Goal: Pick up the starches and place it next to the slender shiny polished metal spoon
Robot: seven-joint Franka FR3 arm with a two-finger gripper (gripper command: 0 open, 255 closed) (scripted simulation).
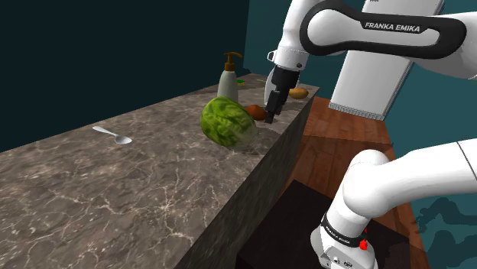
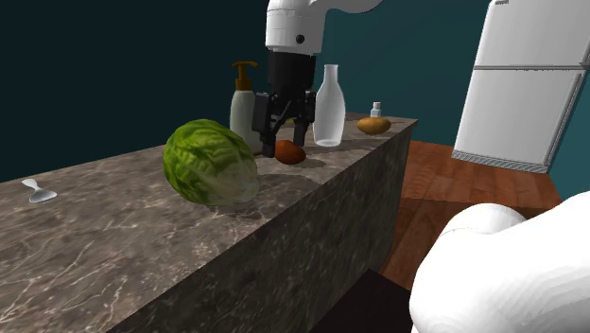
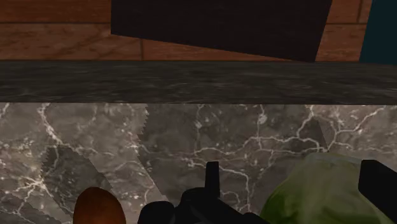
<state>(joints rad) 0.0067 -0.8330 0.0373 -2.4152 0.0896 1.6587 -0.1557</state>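
A reddish-brown oval starchy item point(image 2: 290, 152) lies on the marble counter point(image 2: 142, 255), beside a big green lettuce point(image 2: 210, 163). My gripper point(image 2: 282, 132) hangs open just above that item, holding nothing. In the shoulder view the gripper point(image 1: 272, 111) stands at the counter's far end, right of the brown item point(image 1: 256, 112). In the wrist view the brown item point(image 3: 98, 207) lies outside the fingers point(image 3: 213, 177) and the lettuce point(image 3: 312, 191) shows between them. A second, yellow-brown potato point(image 2: 373, 124) sits farther back. The small metal spoon point(image 1: 113, 136) lies well away, at the shoulder view's left.
A soap pump bottle point(image 2: 244, 104) and a clear bottle point(image 2: 328, 109) stand right behind the gripper. The counter's front edge point(image 3: 191, 83) drops to a wooden floor point(image 1: 336, 153). A white fridge point(image 2: 515, 85) stands beyond. Bare counter lies around the spoon point(image 2: 40, 192).
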